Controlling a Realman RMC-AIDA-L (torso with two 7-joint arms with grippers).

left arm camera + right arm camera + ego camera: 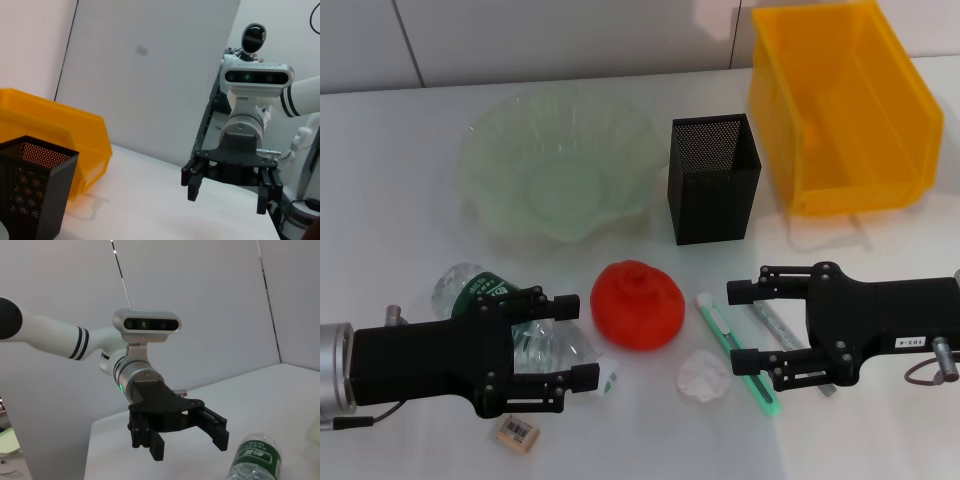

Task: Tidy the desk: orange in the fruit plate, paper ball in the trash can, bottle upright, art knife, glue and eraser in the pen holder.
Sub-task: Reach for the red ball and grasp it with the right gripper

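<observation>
The orange (638,304) rests on the white desk near the middle front. A white paper ball (704,375) lies to its right, beside the green art knife (738,350) and a thin grey glue stick (775,325). My right gripper (738,326) hangs open over the knife, and it also shows open in the left wrist view (227,190). On its side lies the clear bottle (485,290) with a green label, partly hidden under my open left gripper (578,342). The eraser (517,432) sits at the front edge.
The green glass fruit plate (560,165) stands at the back left, the black mesh pen holder (715,180) at the back middle, and the yellow trash bin (845,105) at the back right. The right wrist view shows the left gripper (185,440) and bottle (255,457).
</observation>
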